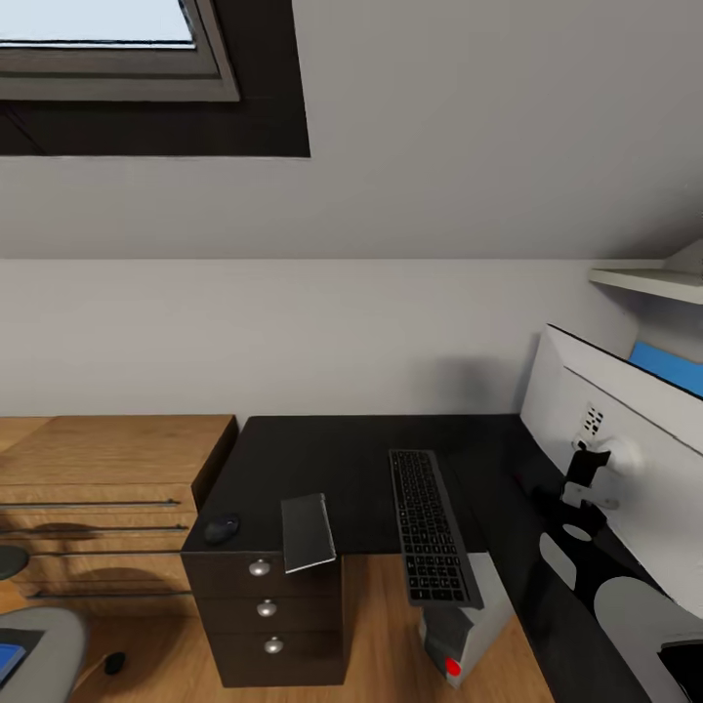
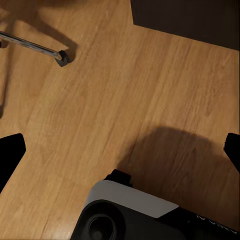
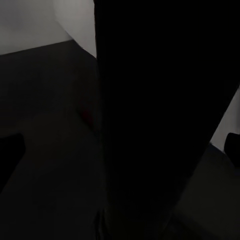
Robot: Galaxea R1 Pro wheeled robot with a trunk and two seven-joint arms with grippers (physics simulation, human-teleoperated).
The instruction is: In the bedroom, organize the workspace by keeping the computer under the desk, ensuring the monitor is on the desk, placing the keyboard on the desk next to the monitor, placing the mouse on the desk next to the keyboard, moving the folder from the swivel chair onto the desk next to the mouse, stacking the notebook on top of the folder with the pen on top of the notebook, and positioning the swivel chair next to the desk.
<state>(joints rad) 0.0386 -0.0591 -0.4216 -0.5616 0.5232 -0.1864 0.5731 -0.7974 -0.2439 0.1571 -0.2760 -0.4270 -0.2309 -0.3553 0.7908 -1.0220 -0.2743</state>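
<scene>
Wide white-backed monitor (image 1: 625, 469) stands upright on the glossy black desk (image 1: 361, 459). Left gripper (image 2: 120, 150) fingers stand apart over wood floor (image 2: 125, 85); right gripper's state cannot be told.

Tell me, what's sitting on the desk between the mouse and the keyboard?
In the head view, a grey notebook lies between the mouse and keyboard, overhanging the desk's front edge.

Looked like a home attic bedroom used as a study: sloped grey-white ceiling with a skylight (image 1: 107, 44), light wood floor (image 2: 125, 100), black desk (image 1: 342, 459) with a drawer unit (image 1: 266, 615), keyboard (image 1: 430, 522), monitor (image 1: 625, 459), low wooden shelving (image 1: 107, 488).
</scene>
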